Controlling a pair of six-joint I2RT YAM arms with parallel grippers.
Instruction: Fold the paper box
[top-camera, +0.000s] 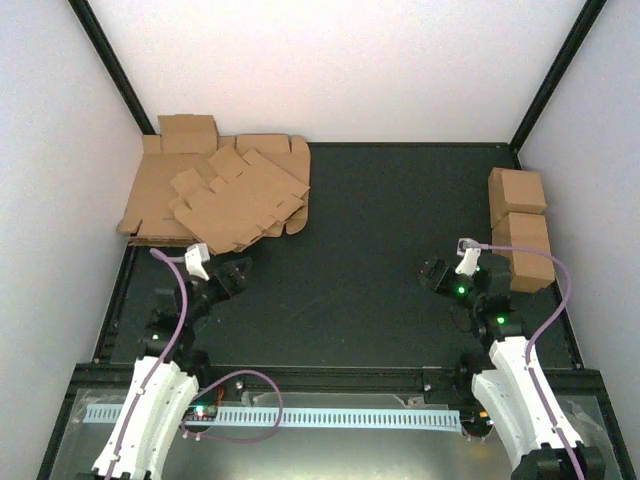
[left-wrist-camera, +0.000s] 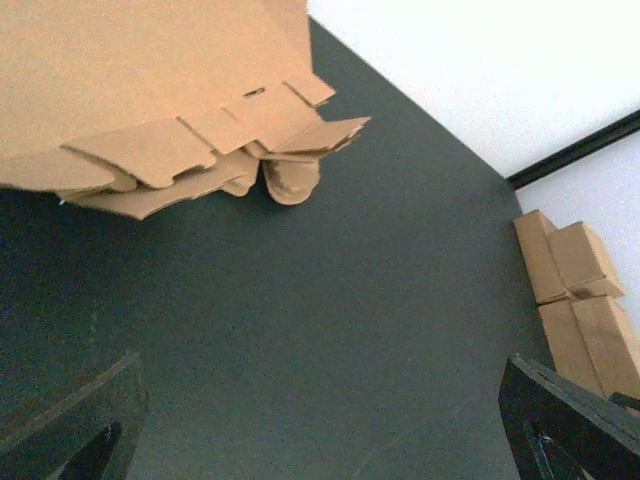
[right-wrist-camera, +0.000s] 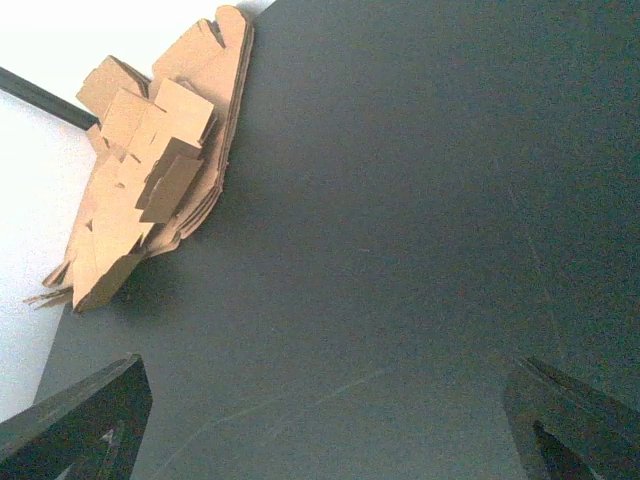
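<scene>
— Left gripper (top-camera: 238, 274)?
— Spread wide, grasping nothing. Poised over the dark mat (top-camera: 370, 250), near the front edge of the heap (top-camera: 150, 205), apart from it.
— Right gripper (top-camera: 433, 272)?
— Likewise wide open, nothing between the jaws. Low over the mat on the right side, near the cuboids (top-camera: 518, 190), not touching them.
— Paper box (top-camera: 235, 200)?
— Flat, unfolded, lying askew on top of the heap in the far left corner. Plain brown die-cut sheet, flaps and tabs jutting past the sheets beneath. Hard to separate with certainty from its neighbours in the pile.
— From the left wrist?
— Heap edge close at top left, layered tabs overhanging the mat. Cuboids far off at right.
— From the right wrist?
— Heap at upper left, well apart across the mat.
— Cuboids?
— Two, closed, touching, one behind the other along the right edge.
— Print on the cardboard?
— Plain brown faces wherever visible.
</scene>
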